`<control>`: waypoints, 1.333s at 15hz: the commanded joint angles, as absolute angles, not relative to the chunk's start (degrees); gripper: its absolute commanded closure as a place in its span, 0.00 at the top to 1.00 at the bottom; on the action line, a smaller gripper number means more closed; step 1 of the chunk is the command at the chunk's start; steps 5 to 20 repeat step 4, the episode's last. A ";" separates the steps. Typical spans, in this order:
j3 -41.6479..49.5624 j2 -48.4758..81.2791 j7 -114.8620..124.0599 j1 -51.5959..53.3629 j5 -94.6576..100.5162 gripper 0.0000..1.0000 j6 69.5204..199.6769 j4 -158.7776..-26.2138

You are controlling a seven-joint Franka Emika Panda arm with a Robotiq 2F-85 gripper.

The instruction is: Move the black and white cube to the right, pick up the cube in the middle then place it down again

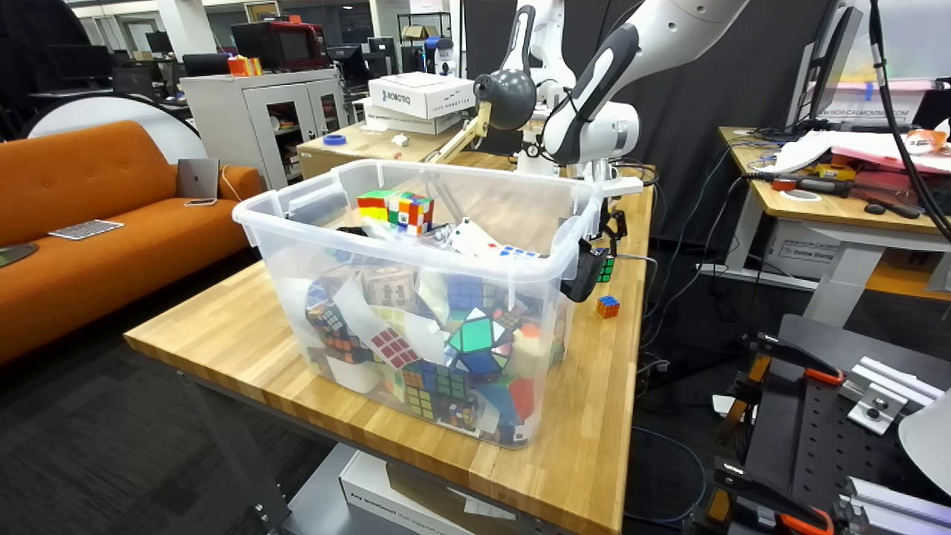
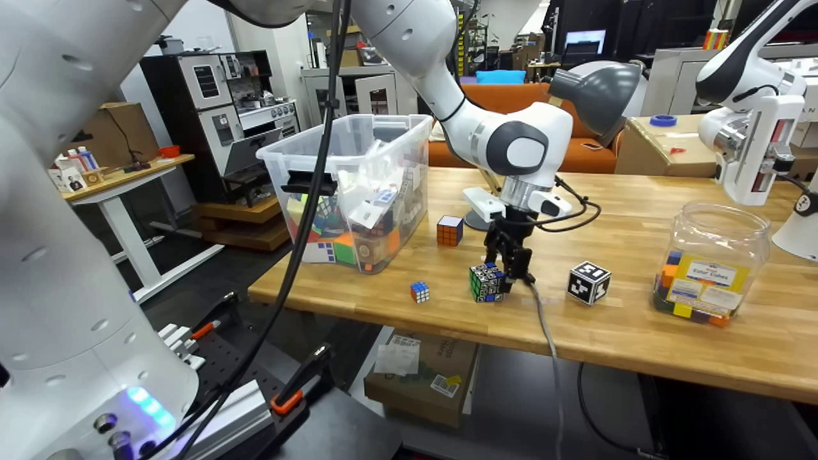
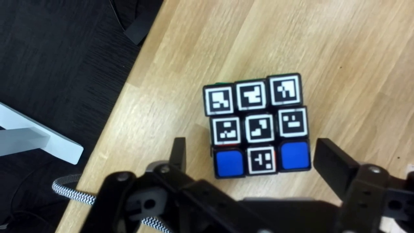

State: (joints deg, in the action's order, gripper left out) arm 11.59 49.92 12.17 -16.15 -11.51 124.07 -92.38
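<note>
Clearly my end effector [image 3: 251, 154] is spread, gaps showing between its jaws and the patterned puzzle cube [image 3: 259, 127], presumably the middle one, on the tabletop [image 2: 632, 230] near the black-and-white marker cube [image 2: 588, 282]. I'd expect light, stiff plastic with layers that may twist, so I'd squeeze across its centre. The clear bin [image 1: 435, 261] holds jumbled puzzle cubes [image 1: 394, 348]; the jar [image 2: 719, 246], coloured blocks [image 2: 668, 275].
</note>
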 commanded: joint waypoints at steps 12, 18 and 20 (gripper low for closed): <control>11.39 50.11 12.27 -16.41 -11.29 1.00 123.68 -92.01; 11.39 50.11 12.27 -16.41 -11.29 1.00 123.68 -92.01; 11.39 50.11 12.27 -16.41 -11.29 1.00 123.68 -92.01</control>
